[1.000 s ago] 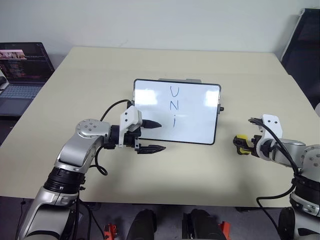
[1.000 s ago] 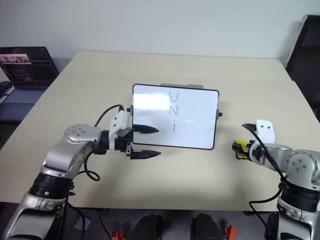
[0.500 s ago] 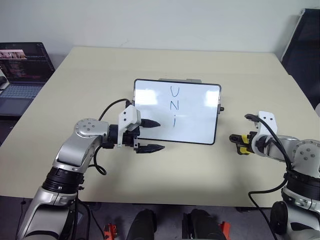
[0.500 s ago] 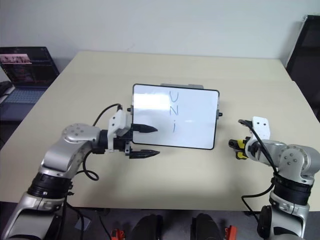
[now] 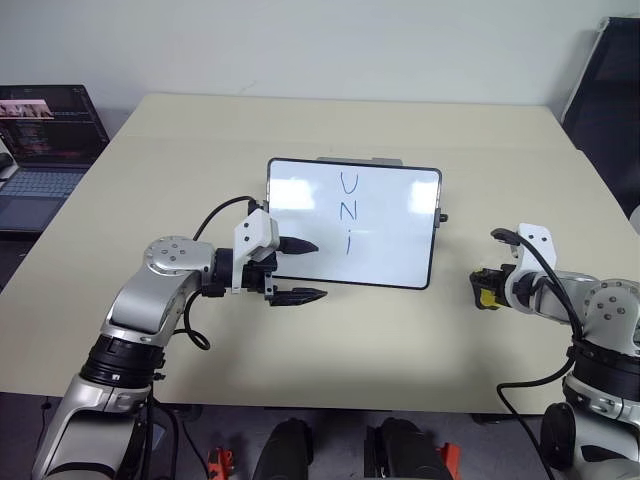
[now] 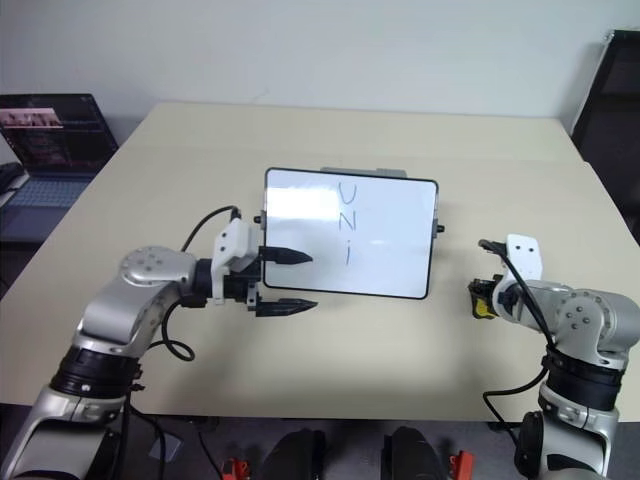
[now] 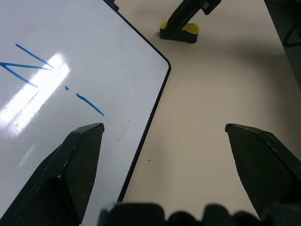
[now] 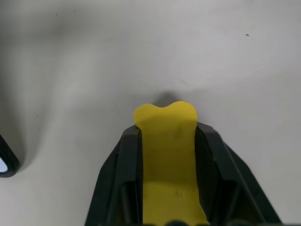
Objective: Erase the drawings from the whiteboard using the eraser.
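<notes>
The whiteboard (image 5: 390,240) stands tilted at the middle of the tan table, with the blue drawings (image 5: 348,185) on its upper middle. My left gripper (image 5: 320,270) is open at the board's lower left corner, one finger over the board and the other over the table in front. In the left wrist view the drawings (image 7: 33,66) lie beyond one of the fingers (image 7: 80,155). Right of the board, my right gripper (image 5: 485,288) is shut on the yellow eraser (image 5: 487,296), low over the table. The right wrist view has the eraser (image 8: 167,141) squeezed between both black fingers.
A laptop (image 5: 45,140) sits open on a separate surface to the far left. Something dark (image 5: 610,90) stands past the table's far right corner. The table (image 5: 350,350) is bare in front of the board and between the two arms.
My right gripper's fingers, open around the eraser before, have shut on it, and the wrist has rolled a little. The left arm has stayed still.
</notes>
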